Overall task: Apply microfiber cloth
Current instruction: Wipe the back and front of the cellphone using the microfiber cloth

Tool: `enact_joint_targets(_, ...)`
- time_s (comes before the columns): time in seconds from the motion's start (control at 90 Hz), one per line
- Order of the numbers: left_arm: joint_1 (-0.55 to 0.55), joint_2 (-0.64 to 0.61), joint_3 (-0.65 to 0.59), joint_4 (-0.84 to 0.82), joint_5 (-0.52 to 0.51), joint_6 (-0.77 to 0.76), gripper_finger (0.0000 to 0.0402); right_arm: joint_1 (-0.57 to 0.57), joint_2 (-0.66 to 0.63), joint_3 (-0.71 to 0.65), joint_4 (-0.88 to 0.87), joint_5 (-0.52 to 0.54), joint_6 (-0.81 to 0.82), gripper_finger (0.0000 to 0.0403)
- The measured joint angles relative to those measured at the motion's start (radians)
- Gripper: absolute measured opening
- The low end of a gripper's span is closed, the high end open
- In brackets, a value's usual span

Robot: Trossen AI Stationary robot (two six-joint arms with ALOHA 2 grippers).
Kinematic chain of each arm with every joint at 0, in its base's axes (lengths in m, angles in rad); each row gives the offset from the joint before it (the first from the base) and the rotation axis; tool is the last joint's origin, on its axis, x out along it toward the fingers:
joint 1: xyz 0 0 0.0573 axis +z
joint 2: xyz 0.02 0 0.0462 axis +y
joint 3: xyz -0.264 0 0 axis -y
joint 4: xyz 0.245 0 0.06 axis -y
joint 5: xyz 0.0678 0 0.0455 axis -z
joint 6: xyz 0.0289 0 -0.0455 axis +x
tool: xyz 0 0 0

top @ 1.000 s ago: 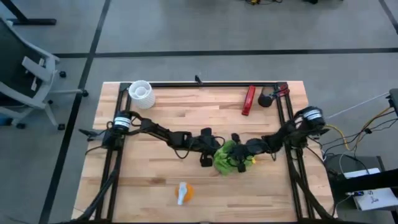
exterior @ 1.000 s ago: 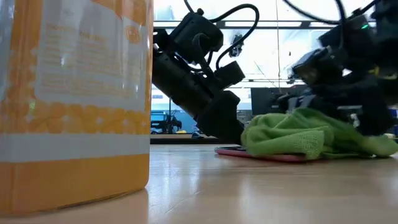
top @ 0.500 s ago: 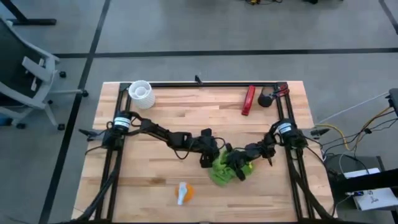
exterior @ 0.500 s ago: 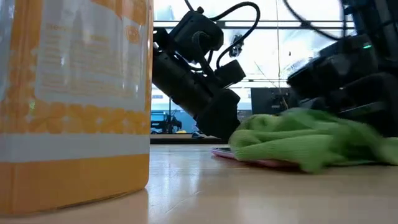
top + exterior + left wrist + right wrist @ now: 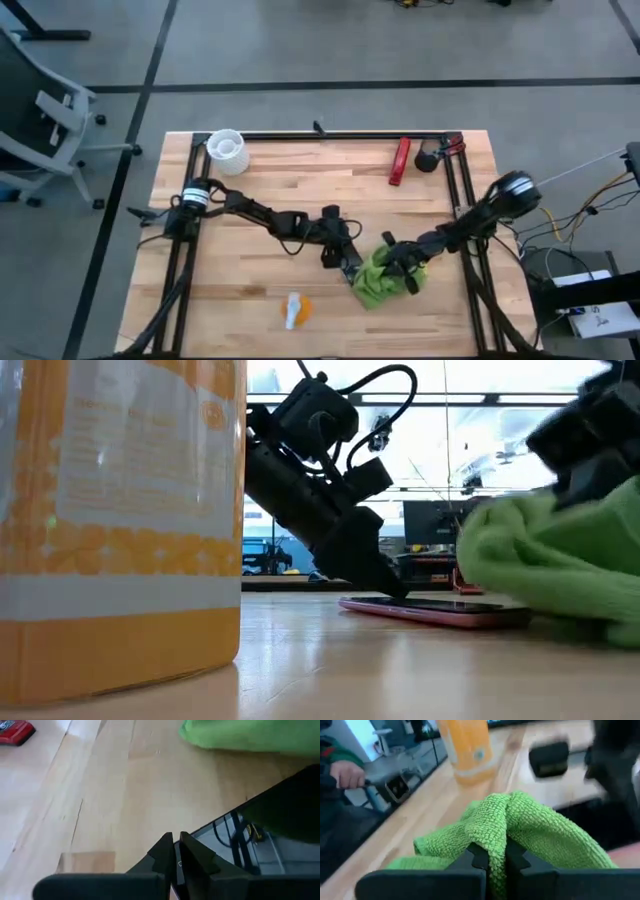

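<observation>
The lime-green microfiber cloth (image 5: 383, 282) lies bunched near the table's middle, toward the near edge, with my right gripper (image 5: 491, 854) shut on it. A black phone (image 5: 435, 608) with a pink rim lies flat on the table beside the cloth. My left gripper (image 5: 175, 851) is shut, its tips down on the phone (image 5: 280, 840). In the low view the cloth (image 5: 555, 565) overlaps the phone's right end; I cannot tell whether it touches the phone. My left gripper presses its shut fingertips (image 5: 392, 586) down on the phone's left end (image 5: 200, 851), slanting down from the table's left side. The phone lies flat on the table. My right gripper pinches a raised fold (image 5: 495, 827) of the cloth between its two fingers, coming low from the table's right side. The rest of the cloth (image 5: 375, 292) sags onto the table.
An orange-and-white spray bottle (image 5: 294, 310) stands near the front edge, close to the low camera (image 5: 120, 510). A white cup (image 5: 226, 150), a red tool (image 5: 400, 160) and a black object (image 5: 427, 160) stand at the back. A person's hand (image 5: 345, 774) shows beyond the table.
My right gripper has dragged the cloth across the phone toward the table's near edge and then toward its right edge. The cloth has slid off the phone, whose screen now shows. My left gripper has stayed on the phone.
</observation>
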Motion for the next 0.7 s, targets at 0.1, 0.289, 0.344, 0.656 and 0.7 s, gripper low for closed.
enact_joint_targets(0.1,-0.004,-0.044,-0.003,-0.031,0.000,0.001,0.0020,-0.013,-0.088,0.026,-0.132,0.084,-0.059,0.0000)
enact_joint_targets(0.289,-0.032,-0.130,-0.001,-0.084,0.000,-0.007,0.0020,-0.096,-0.083,0.149,-0.381,0.073,-0.156,0.0000)
enact_joint_targets(0.344,-0.046,-0.126,-0.007,-0.097,0.000,-0.019,0.0020,-0.115,-0.045,0.184,-0.383,0.026,-0.184,0.0000)
enact_joint_targets(0.656,-0.079,-0.004,-0.067,-0.032,-0.044,-0.110,0.0020,-0.152,0.308,0.302,-0.167,-0.089,-0.206,0.0000)
enact_joint_targets(0.7,-0.079,0.012,-0.069,-0.033,-0.046,-0.117,0.0020,-0.153,0.358,0.315,-0.119,-0.115,-0.183,0.0000)
